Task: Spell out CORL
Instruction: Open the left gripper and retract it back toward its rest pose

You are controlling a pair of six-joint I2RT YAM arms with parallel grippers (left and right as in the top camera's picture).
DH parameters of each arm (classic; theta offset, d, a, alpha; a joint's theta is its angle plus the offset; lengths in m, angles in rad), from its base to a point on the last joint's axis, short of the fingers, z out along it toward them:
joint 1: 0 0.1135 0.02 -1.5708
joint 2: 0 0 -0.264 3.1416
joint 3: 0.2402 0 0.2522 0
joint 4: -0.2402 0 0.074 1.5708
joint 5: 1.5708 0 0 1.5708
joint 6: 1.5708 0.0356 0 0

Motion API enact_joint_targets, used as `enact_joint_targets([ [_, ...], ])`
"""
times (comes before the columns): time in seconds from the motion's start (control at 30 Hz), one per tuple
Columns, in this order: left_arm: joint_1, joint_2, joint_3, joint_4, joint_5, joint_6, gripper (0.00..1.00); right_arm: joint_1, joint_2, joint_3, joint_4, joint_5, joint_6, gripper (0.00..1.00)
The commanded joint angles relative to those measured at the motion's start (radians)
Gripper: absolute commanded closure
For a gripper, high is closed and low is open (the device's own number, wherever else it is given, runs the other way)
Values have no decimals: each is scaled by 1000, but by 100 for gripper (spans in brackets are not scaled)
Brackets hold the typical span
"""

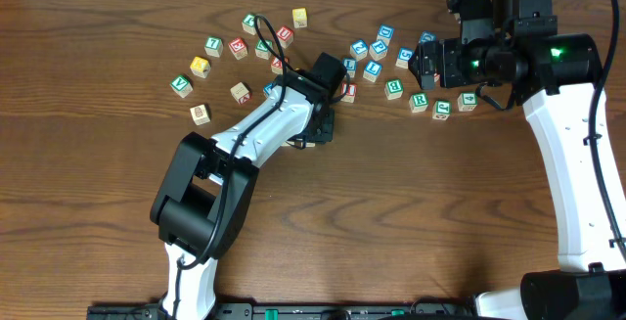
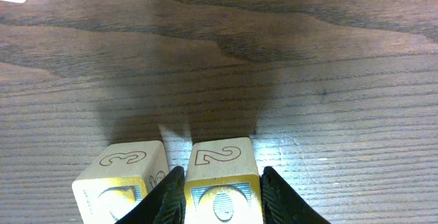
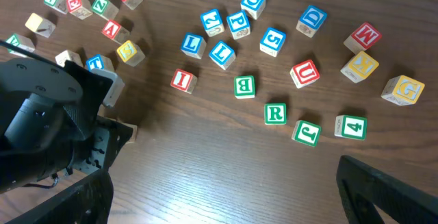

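In the left wrist view my left gripper (image 2: 222, 175) is shut on a yellow-topped O cube (image 2: 222, 196) that rests on the table. A second yellow-topped cube (image 2: 123, 183) stands close on its left, just outside the left finger. Seen from overhead, the left gripper (image 1: 318, 127) covers both cubes. My right gripper (image 3: 222, 196) is open and empty, hovering above the right-hand scatter of cubes (image 1: 425, 61). The green R cube (image 3: 275, 114) and a blue L cube (image 3: 192, 44) lie loose in that scatter.
Several other letter and number cubes lie across the back of the wooden table (image 1: 391, 222), in a left cluster (image 1: 240, 46) and a right cluster (image 1: 391, 66). A green J cube (image 3: 306, 133) and a green 4 cube (image 3: 349, 126) sit beside the R.
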Motion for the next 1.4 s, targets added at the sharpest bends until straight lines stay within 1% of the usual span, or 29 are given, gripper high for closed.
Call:
enact_joint_targets([
  [0.0, 0, 15, -9, 0, -29, 30, 67, -5, -2, 23, -4, -9, -8, 1],
  [0.33, 0, 15, -9, 0, -28, 29, 65, -5, -2, 23, -4, -9, -8, 1],
  [0.37, 0, 15, -9, -1, -28, 30, 64, -5, -2, 23, -4, -9, -8, 1],
  [0.4, 0, 15, -9, 0, -28, 30, 61, -5, -2, 23, -4, -9, -8, 1],
  [0.47, 0, 15, -9, 0, -28, 30, 59, -5, -2, 23, -4, -9, -8, 1],
  [0.9, 0, 15, 2, 3, -28, 31, 54, -5, -2, 23, -4, -9, -8, 1],
  [1.07, 0, 14, 22, 3, -28, 70, 53, -5, -2, 23, -4, -9, -8, 1],
  [1.1, 0, 13, 28, 3, -28, 71, 53, -5, -2, 23, -4, -9, -8, 1],
  [1.17, 0, 11, 42, 3, -28, 71, 50, -5, -2, 23, -4, -9, -8, 1],
  [1.37, 6, -11, 77, 7, -32, 82, 49, -5, -2, 23, -4, -9, -8, 1],
])
